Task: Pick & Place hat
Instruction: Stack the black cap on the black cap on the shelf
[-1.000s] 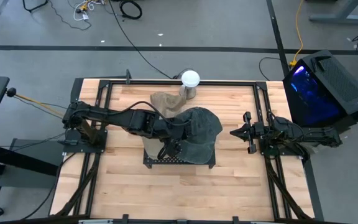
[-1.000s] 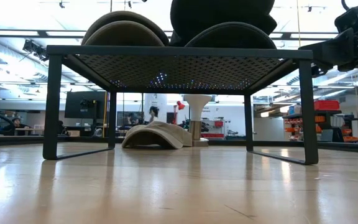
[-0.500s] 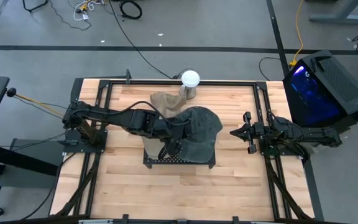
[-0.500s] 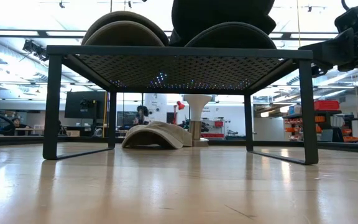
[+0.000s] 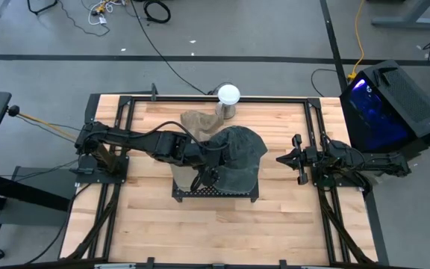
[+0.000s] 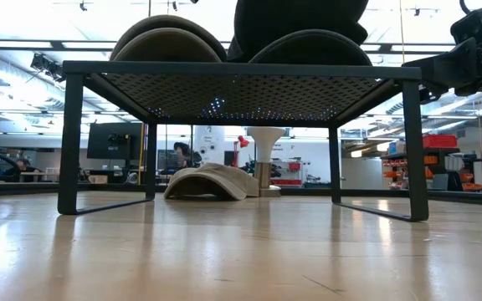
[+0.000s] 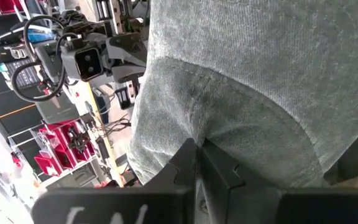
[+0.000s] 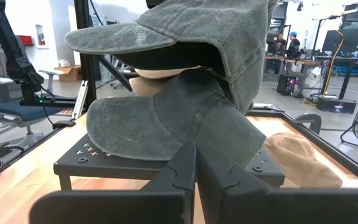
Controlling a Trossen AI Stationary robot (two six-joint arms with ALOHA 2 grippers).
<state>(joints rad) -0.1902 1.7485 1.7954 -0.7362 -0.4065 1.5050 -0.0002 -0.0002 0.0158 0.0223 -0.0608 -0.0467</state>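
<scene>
Left pincer [image 5: 213, 169] clamped on the grey denim cap [image 5: 239, 155], held over the black perforated metal stand [image 5: 215, 192] at mid-table. Right pincer [image 5: 295, 159] closed, empty, parked near the table's right edge. Tan cap [image 5: 200, 122] lies behind the stand.

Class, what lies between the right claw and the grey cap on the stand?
In the high view, only bare table lies between the right claw and grey cap.

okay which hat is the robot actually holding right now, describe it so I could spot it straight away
Find the black mesh stand in the middle of the wooden table. The left gripper is shut on the grey hat lifted above it. Unlike the tan hat lying flat on the table by the white-topped post, this one is dark grey.
</scene>
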